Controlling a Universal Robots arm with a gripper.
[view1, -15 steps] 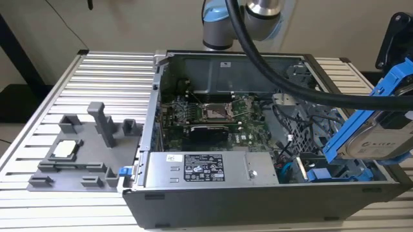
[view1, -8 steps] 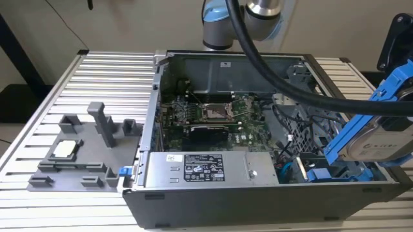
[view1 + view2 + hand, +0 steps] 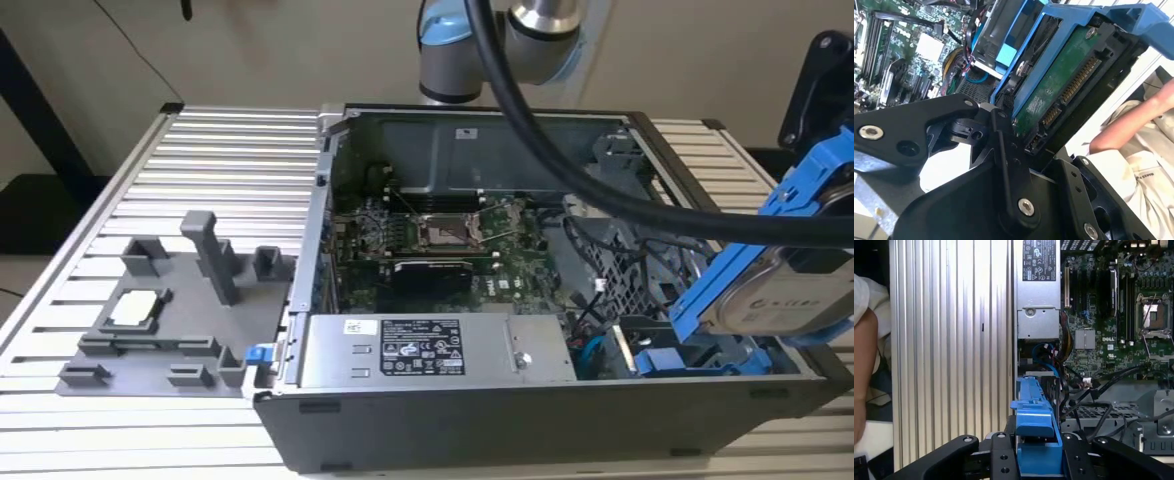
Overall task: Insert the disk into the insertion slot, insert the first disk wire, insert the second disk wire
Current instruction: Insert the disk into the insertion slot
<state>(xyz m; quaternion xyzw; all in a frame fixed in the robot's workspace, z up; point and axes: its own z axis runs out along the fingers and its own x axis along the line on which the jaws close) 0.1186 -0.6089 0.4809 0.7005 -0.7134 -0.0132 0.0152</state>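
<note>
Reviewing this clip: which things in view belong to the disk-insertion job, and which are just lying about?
Job: disk, clamped in the gripper; drive bay in the computer case.
Lying about: grey fixture tray, power supply, motherboard, a person's arm.

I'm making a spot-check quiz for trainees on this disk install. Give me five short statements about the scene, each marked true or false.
1. The gripper is shut on the disk in its blue carrier. True.
2. The disk is seated in its slot. False: it is held tilted above the case, at the exterior view's right.
3. The case lies open, with the motherboard exposed. True.
4. The grey fixture sits inside the case. False: it rests on the ribbed table, at the exterior view's left of the case.
5. A person's arm shows in both wrist views. True.
</note>
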